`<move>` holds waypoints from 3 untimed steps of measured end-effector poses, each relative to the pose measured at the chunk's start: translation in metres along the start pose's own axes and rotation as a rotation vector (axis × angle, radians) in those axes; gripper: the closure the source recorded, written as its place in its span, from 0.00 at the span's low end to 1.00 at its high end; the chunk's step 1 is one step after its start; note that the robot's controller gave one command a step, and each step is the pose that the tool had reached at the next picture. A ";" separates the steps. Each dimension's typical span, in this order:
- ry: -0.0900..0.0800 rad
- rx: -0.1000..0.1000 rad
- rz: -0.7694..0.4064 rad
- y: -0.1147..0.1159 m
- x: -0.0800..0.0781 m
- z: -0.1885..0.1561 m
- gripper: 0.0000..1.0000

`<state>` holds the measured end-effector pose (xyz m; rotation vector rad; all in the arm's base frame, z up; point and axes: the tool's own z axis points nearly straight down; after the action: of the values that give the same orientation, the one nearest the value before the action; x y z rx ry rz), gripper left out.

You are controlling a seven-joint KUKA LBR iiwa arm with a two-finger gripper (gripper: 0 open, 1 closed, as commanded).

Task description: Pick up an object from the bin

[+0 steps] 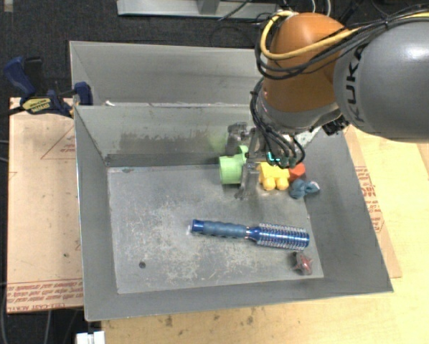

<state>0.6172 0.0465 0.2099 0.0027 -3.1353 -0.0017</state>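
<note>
Green plastic cylinder lies far in the bin, just left of my end effector; whether that is open or closed I cannot tell. A yellow block sits close on the right. I reckon the cylinder is the nearest thing to take: I would centre over it, stay off the block, close gently so it cannot roll, then lift straight.
</note>
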 end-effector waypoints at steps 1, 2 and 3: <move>0.001 -0.003 -0.023 -0.040 0.031 0.142 0.00; -0.017 -0.001 -0.024 -0.040 0.026 0.136 1.00; -0.018 0.000 0.056 -0.057 0.043 -0.005 1.00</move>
<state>0.5745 -0.0106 0.2152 -0.0849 -3.1519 -0.0013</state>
